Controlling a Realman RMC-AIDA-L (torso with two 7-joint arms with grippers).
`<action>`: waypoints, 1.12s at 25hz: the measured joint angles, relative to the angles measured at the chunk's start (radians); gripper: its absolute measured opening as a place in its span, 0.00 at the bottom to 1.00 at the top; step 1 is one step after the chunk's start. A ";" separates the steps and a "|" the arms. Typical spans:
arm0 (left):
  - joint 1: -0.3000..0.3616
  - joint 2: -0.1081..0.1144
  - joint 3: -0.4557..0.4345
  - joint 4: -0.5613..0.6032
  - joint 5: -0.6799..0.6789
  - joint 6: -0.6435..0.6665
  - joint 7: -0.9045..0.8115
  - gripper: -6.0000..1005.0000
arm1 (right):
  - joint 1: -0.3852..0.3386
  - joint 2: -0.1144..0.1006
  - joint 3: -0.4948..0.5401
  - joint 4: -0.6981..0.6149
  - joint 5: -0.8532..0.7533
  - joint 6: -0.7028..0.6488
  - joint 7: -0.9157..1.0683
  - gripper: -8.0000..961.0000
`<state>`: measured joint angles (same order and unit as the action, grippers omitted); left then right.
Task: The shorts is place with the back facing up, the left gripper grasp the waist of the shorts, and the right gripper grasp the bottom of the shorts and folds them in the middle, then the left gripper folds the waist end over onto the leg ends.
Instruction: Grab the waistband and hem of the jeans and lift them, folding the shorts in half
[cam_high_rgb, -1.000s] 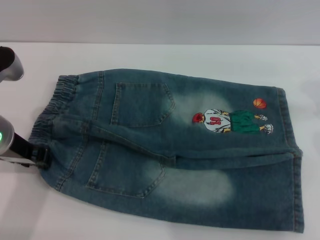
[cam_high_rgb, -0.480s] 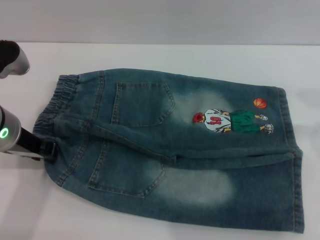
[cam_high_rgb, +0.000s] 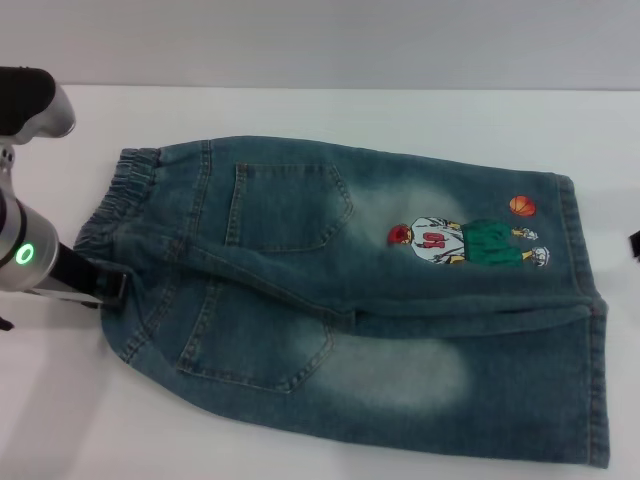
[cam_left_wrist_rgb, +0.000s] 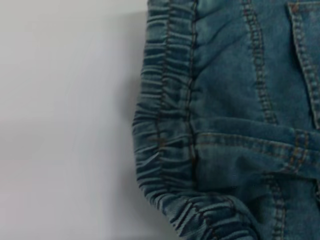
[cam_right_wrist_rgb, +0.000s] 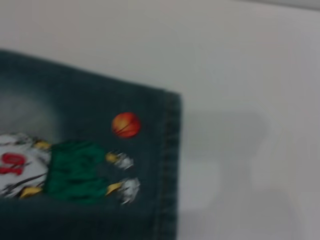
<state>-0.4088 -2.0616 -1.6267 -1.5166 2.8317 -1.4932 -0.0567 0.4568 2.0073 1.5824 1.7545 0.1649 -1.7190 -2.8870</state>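
On the white table (cam_high_rgb: 330, 110), our shorts (cam_high_rgb: 400, 330) lie spread flat, pockets up, not yet folded.

Nothing of the fold looks done to us: the waist (cam_high_rgb: 118, 195) sits at nine o'clock, the leg hems (cam_high_rgb: 585, 300) at three o'clock, and both the middle fold and the waist-over-hems fold remain. We judge this the approach to the first grasp. Our left gripper (cam_high_rgb: 110, 288) reaches in from eight o'clock and meets the waistband's lower corner, touching or just over the ruffled edge; we cannot tell whether its fingers are wide, narrow or already pinching cloth. Our right gripper (cam_high_rgb: 634, 243) shows only as a dark sliver at three o'clock, apart from the hems, with the orange ball (cam_right_wrist_rgb: 126, 124) close to the hem it faces; its fingers we cannot judge either.
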 joint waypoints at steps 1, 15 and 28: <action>-0.001 0.000 0.006 -0.003 0.000 0.002 0.000 0.23 | -0.005 0.007 -0.010 0.004 0.002 -0.001 0.000 0.67; 0.027 -0.002 0.084 -0.048 -0.037 0.057 -0.029 0.22 | -0.147 0.046 -0.148 0.146 0.048 -0.099 0.001 0.67; 0.018 -0.003 0.108 -0.057 -0.036 0.061 -0.032 0.22 | -0.200 0.058 -0.245 0.177 0.053 -0.120 0.001 0.67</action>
<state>-0.3910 -2.0641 -1.5188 -1.5738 2.7955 -1.4321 -0.0890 0.2567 2.0649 1.3375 1.9317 0.2176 -1.8393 -2.8861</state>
